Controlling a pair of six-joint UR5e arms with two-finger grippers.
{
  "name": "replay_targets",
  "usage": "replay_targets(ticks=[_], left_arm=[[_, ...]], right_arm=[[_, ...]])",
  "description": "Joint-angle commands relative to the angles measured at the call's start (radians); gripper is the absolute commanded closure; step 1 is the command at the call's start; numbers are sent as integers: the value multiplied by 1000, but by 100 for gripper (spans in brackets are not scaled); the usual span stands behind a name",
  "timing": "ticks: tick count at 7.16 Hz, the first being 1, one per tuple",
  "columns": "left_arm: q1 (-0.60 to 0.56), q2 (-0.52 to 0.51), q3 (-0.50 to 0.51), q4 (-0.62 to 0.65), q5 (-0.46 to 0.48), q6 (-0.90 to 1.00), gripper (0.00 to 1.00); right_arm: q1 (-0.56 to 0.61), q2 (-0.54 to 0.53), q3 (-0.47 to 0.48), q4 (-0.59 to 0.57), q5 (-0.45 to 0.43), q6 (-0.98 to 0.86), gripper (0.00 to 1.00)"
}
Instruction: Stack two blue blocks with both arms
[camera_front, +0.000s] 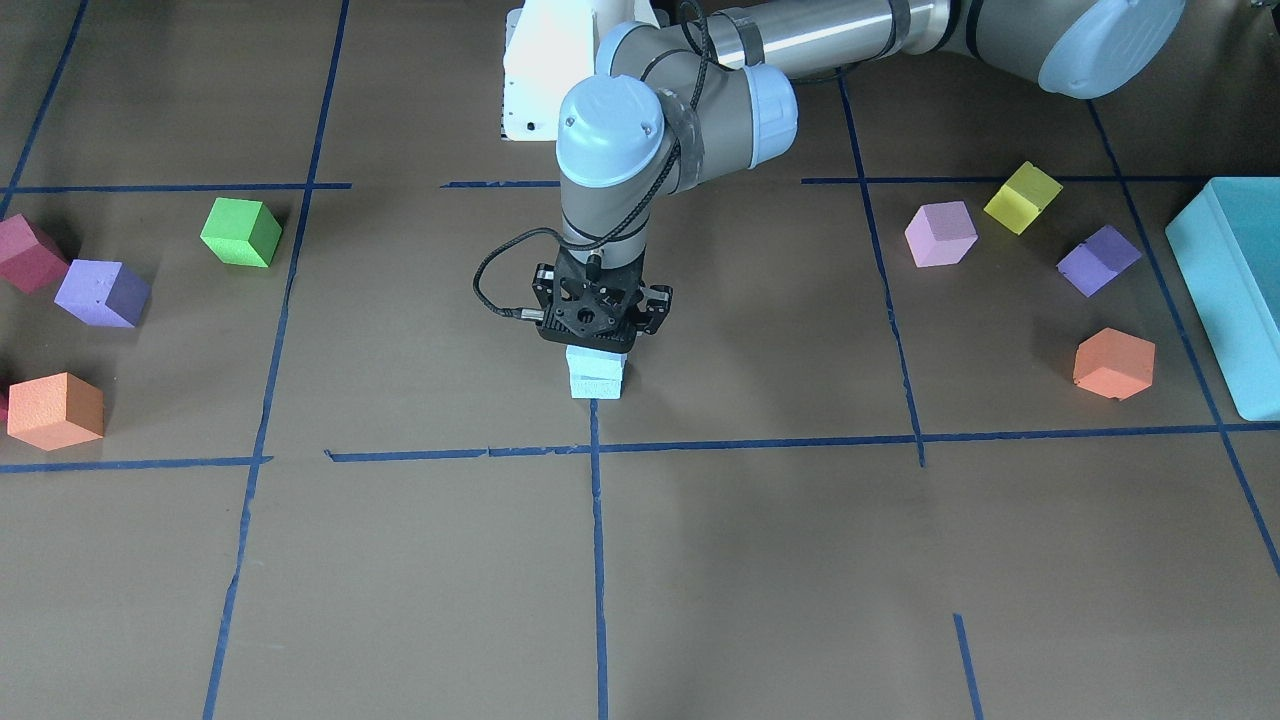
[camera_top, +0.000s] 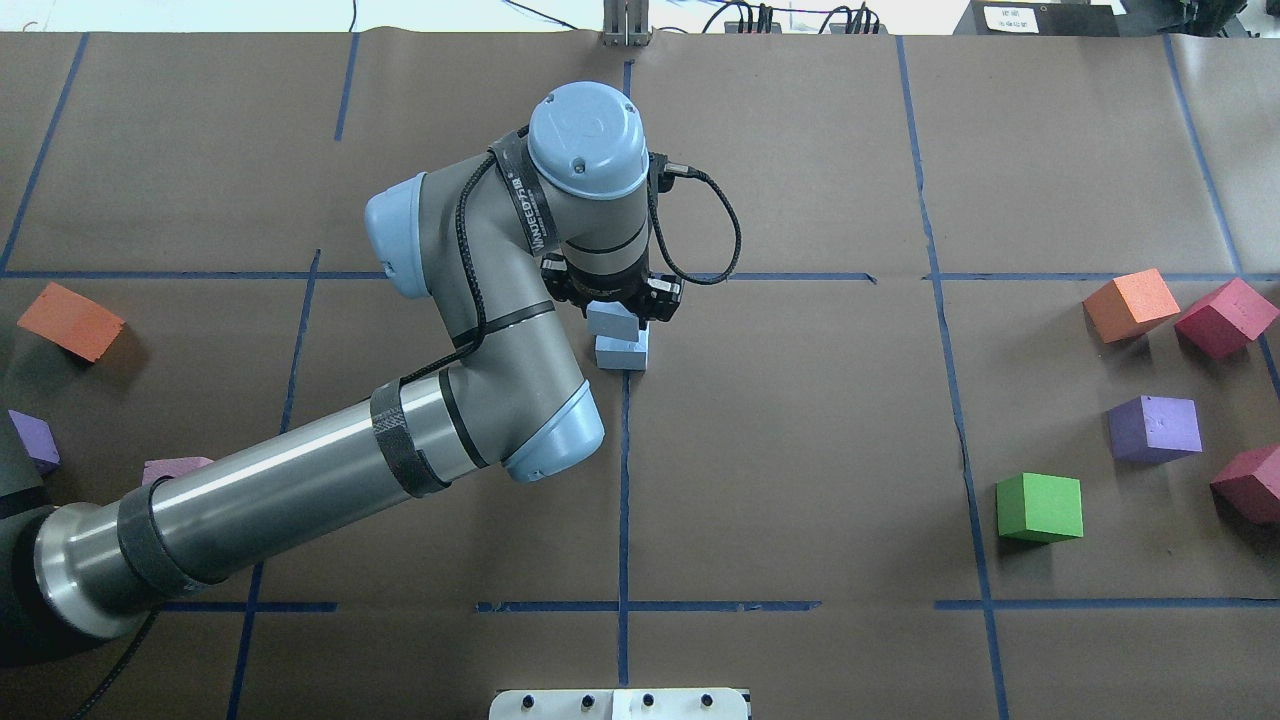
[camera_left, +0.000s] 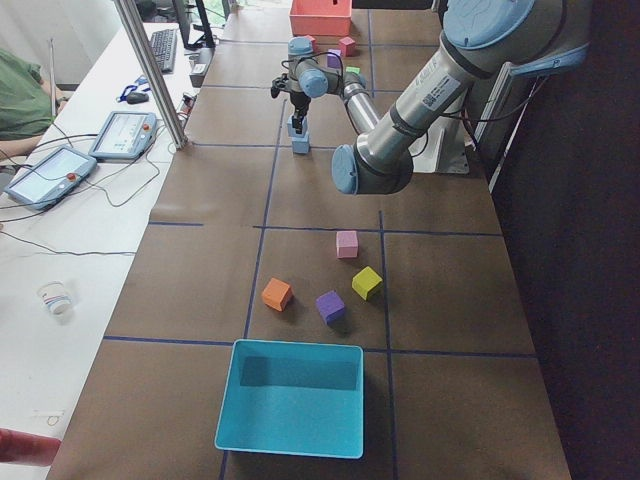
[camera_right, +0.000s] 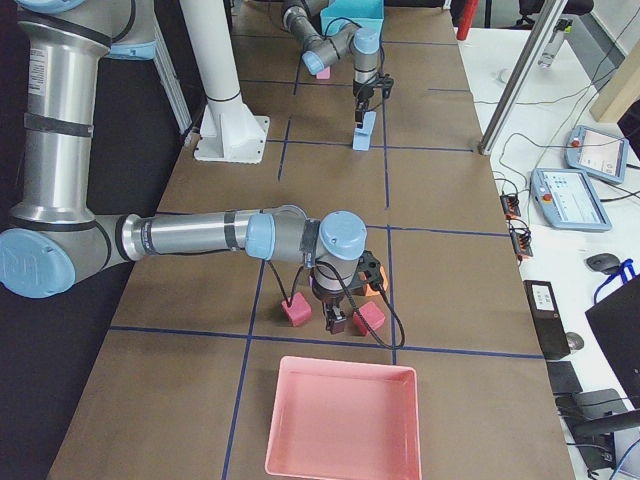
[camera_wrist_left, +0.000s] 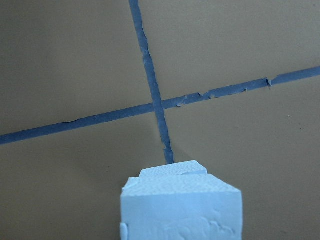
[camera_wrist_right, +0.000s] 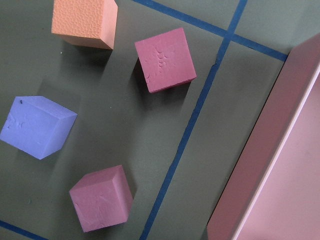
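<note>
Contact between the two blocks decides the coming move. The upper blue block (camera_front: 597, 358) is seated directly on the lower blue block (camera_front: 597, 388), slightly skewed, at the middle of the table (camera_front: 760, 560), where a blue tape line (camera_front: 598, 500) ends. The upper block lies straight beneath the left gripper (camera_front: 598, 340). Its fingers are opening at the block's sides, though the pads are hidden by the gripper body. The left arm (camera_top: 300, 490) is stretched in from its own side, with the wrist pointed vertically down over the stack. A release and a straight lift are judged to be all the task yet needs. The right gripper (camera_right: 335, 318) is seen only in the right side view, hung low near magenta cubes (camera_right: 297, 311) and a pink tray (camera_right: 345, 420), well apart from the stack. Its opening cannot be told.
</note>
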Motion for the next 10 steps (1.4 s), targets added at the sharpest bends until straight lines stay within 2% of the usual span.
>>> replay_targets(ticks=[1,2,4,6,7,8,9,10], left_arm=[[15,2,15,-18,0,-1,14],[16,4,14,-18,0,-2,1],[3,4,-35,2,-9,-4,0],[-98,19,-113,48,-126,13,0],[-127,87,-212,89,-147,31,0],[-163,193,-324,143,-168,159,0],[-230,334,-445,177,-187,309,0],[-337,482,-532,180,-249,500,0]], right_arm=[[0,1,-1,0,-1,0,0],[0,1,-1,0,-1,0,0],[0,4,1,0,-1,0,0],[0,4,1,0,-1,0,0],[0,4,-1,0,-1,0,0],[0,4,-1,0,-1,-1,0],[0,2,-1,0,-1,0,0],[0,2,-1,0,0,-1,0]])
